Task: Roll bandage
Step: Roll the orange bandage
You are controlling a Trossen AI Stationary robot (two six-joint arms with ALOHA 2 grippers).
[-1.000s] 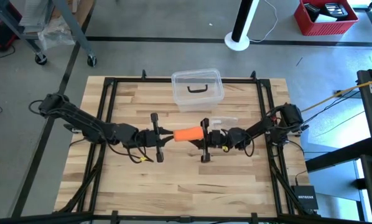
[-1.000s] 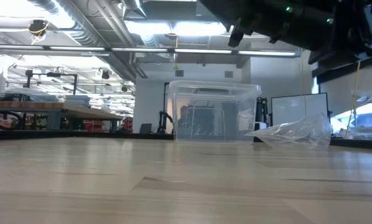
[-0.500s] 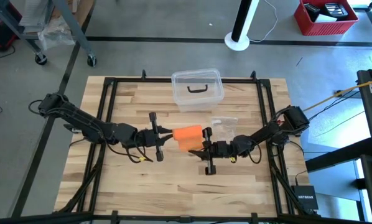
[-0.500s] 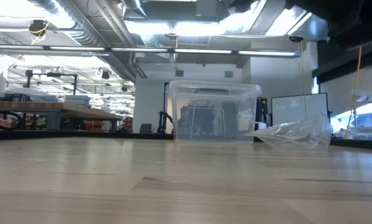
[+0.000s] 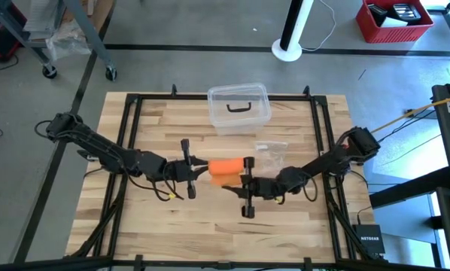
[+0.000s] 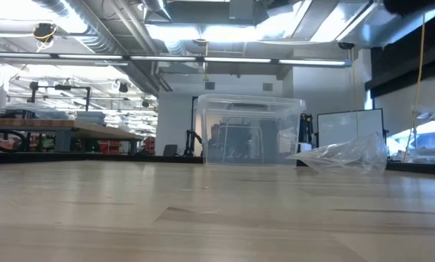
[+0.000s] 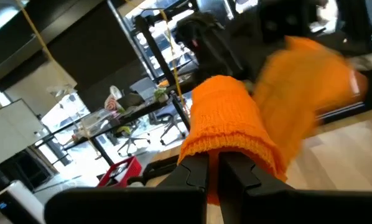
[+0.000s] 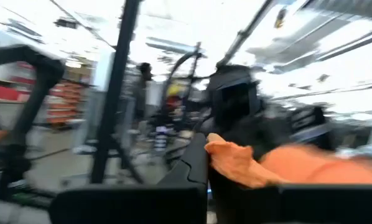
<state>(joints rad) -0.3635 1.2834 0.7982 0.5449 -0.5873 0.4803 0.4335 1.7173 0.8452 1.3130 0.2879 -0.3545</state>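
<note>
At frame centre above the wooden table [image 5: 172,233]: clear plastic box [image 5: 238,108] just above, left gripper [image 5: 192,167] and right gripper [image 5: 240,184] each pinched shut on an end of the bandage [image 5: 226,168], partly rolled, a loose fold apparently still to wind, wrapper [image 5: 271,150] alongside.

In your low view, neither arm nor the bandage [image 5: 226,167] appeared; only a dark edge was cut off at the upper right corner. In your right wrist view the orange cloth was smeared by blur, so where it ended beyond the right gripper [image 8: 206,163] could not be told. In your left wrist view the far part of the bandage was blurred, and the left gripper [image 7: 213,167] hid the end it pinched. From above, the clear wrapper [image 5: 269,153] was too faint to outline.
</note>
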